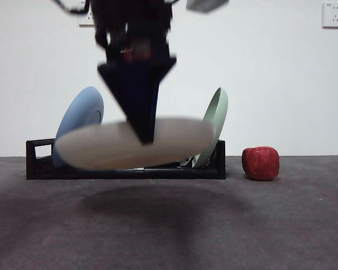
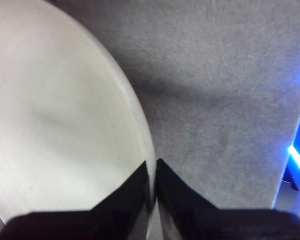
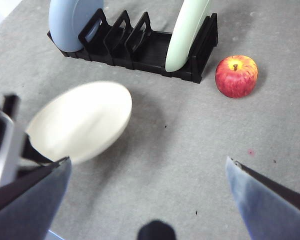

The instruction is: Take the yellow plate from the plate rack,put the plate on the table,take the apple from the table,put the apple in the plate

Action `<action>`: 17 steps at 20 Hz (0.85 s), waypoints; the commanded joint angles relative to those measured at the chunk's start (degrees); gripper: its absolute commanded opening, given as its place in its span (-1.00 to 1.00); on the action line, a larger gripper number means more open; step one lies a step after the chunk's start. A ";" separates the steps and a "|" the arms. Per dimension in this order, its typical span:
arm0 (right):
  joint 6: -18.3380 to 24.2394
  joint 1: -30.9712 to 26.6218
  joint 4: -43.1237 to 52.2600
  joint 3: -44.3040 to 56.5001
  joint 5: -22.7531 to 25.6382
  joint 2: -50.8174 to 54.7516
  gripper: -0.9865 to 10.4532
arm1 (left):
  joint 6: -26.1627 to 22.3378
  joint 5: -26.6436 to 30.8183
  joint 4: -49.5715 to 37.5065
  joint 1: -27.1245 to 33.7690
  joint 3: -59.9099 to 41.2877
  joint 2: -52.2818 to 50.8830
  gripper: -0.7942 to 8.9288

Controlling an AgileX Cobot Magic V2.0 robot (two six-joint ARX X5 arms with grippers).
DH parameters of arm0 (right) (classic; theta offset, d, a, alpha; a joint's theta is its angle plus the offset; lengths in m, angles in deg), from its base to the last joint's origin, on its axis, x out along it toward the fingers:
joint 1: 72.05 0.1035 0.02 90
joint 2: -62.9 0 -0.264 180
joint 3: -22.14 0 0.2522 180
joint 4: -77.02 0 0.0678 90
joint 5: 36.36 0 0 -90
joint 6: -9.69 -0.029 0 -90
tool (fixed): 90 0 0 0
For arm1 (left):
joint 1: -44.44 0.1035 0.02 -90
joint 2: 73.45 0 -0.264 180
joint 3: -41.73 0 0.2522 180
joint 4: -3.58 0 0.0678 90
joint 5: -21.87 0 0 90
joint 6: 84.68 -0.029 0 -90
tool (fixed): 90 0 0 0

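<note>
Three plates, one apple and one rack are in view, on a dark grey table (image 1: 293, 225). The black rack (image 1: 124, 169) stands at the back of the table near a white wall (image 1: 281, 79) and holds two plates, each upright in a slot: a blue plate (image 1: 79, 115) at the end with the handle loop and a pale green plate (image 1: 214, 121) at the other end. The slots between them stand free. The yellow plate (image 1: 101, 147) is out of the rack and in the air, lying nearly flat and blurred, in front of the rack and above the table, with its shadow on the surface below. The left gripper (image 1: 145, 138) comes down from above and its two black jaws are closed on the plate's rim, one on each face, as the left wrist view shows (image 2: 154, 175). The apple (image 1: 261, 163) sits on the table just beside the green plate's end of the rack, apart from it, stem up. The right gripper (image 3: 147, 165) hangs well above the table with its jaws spread wide and nothing between them. In front of the rack and apple the table is bare and broad, and in the left wrist view its edge runs along one side.
</note>
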 commanded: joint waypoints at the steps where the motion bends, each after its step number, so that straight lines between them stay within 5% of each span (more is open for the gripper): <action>1: 0.02 0.04 0.28 -0.28 -0.09 0.04 0.16 | 3.13 2.01 -5.07 -1.33 -4.59 0.15 -0.85; 10: 0.02 0.04 0.39 -0.28 -0.09 0.04 0.16 | 8.72 8.39 -18.86 -4.46 -17.77 0.33 -0.85; 17: -0.04 0.04 0.28 -0.28 -0.24 0.04 0.16 | 9.05 0.04 -20.55 -4.44 -17.81 0.42 -0.82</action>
